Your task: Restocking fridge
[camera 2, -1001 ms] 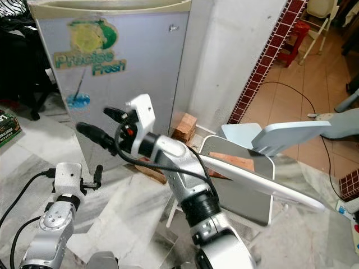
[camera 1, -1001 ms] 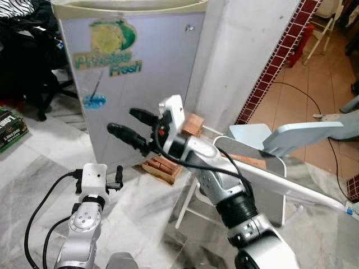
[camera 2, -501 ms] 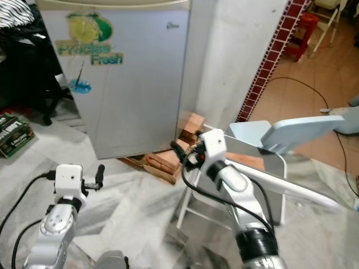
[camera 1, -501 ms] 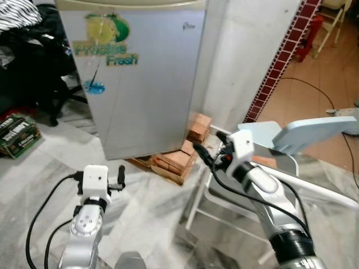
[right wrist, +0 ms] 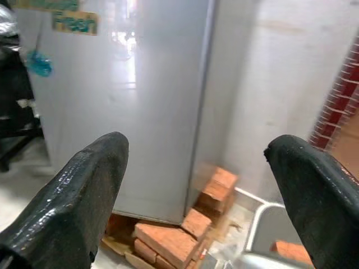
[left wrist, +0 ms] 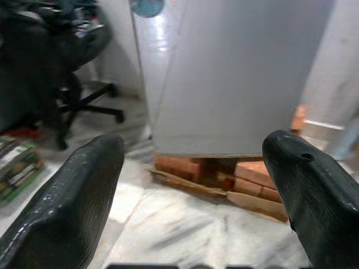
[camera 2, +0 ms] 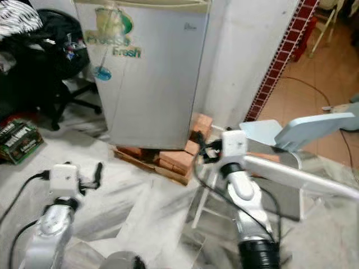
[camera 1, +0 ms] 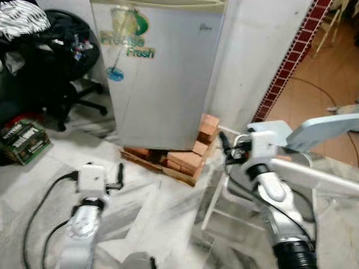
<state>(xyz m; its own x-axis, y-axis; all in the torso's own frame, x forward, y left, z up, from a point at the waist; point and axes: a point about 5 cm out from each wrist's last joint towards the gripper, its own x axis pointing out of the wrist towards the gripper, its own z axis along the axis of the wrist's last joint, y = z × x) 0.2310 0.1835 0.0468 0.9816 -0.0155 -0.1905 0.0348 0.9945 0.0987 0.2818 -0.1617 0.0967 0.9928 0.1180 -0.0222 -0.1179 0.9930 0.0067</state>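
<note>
The small silver-grey fridge point(camera 1: 162, 73) with a cream top and a green "Precise Fresh" sticker on its door stands shut against the white wall point(camera 1: 258, 50), raised off the floor on a stack of reddish-orange bricks point(camera 1: 188, 157) and a flat wooden board. More bricks are piled at its right front corner, between the fridge and the wall. The right gripper point(right wrist: 193, 185) is held up in front of the robot, near the brick pile and pointing toward the fridge's lower right corner — its two black fingers are spread wide apart with nothing between them. The left gripper point(left wrist: 196, 185) sits lower and to the left, over the pale marble floor point(camera 1: 157, 207), aimed at the base of the fridge; its fingers are likewise wide apart and empty. Neither gripper touches the fridge. Just to the right of the right arm stands a white metal-framed rack point(camera 1: 235, 196) with a grey panel, and a pale blue flat board point(camera 1: 322, 126) juts out above it. To the left of the fridge a black office chair point(camera 1: 61, 61) on castors is heaped with dark clothing and a striped cloth, and a green printed box point(camera 1: 22, 140) lies on the floor near it. At far right a band of dark red tiles point(camera 1: 286, 67) runs diagonally beside terracotta flooring — the whole scene is slightly blurred.
</note>
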